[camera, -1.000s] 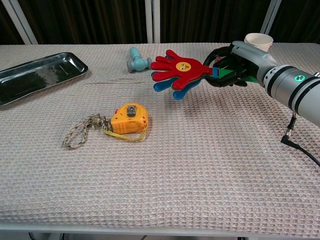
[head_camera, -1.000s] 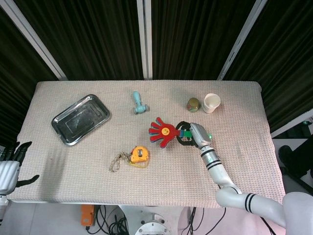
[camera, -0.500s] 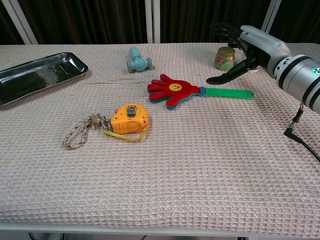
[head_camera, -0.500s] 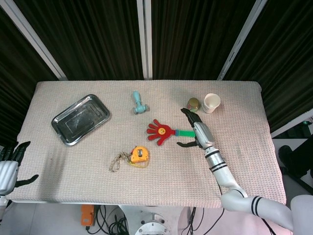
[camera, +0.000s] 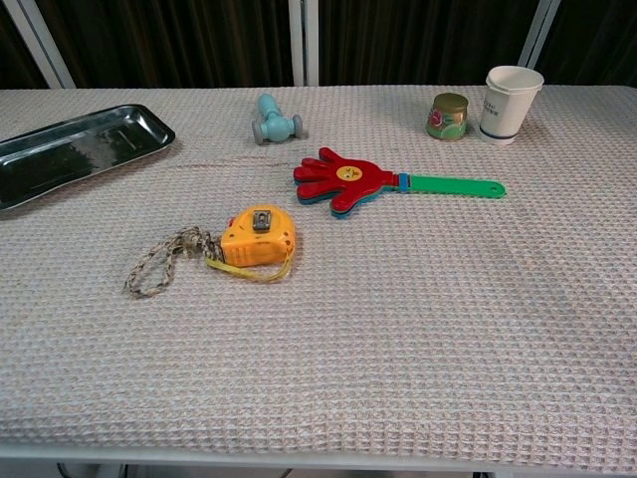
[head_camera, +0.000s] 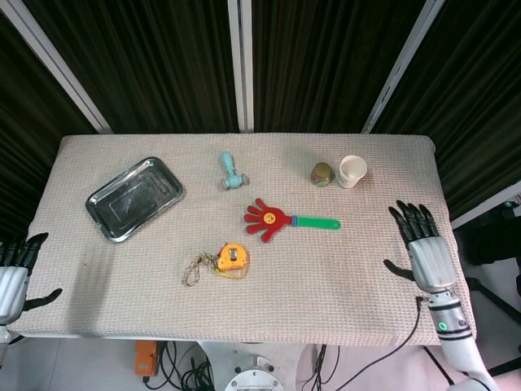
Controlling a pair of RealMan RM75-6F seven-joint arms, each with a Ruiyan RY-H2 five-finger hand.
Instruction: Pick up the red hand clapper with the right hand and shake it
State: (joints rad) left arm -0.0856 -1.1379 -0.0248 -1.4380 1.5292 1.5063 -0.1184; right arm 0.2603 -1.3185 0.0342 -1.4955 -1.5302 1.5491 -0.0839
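Observation:
The red hand clapper (head_camera: 273, 218) (camera: 343, 179) lies flat on the table's middle, its green handle (head_camera: 316, 222) (camera: 453, 185) pointing right. My right hand (head_camera: 422, 248) hovers at the table's right edge, fingers spread, holding nothing, well clear of the clapper. My left hand (head_camera: 14, 273) hangs off the table's left front corner, fingers apart and empty. Neither hand shows in the chest view.
A yellow tape measure (head_camera: 231, 258) (camera: 258, 235) with a cord lies in front of the clapper. A steel tray (head_camera: 133, 198) (camera: 70, 151) sits at the left, a light blue toy (head_camera: 231, 171) (camera: 273, 119) behind, a small jar (head_camera: 321, 173) (camera: 447, 117) and paper cup (head_camera: 352, 171) (camera: 511, 92) at the back right.
My right hand let go of the clapper, which now lies on the table, and drew back to the table's right edge, out of the chest view. The left hand barely moved.

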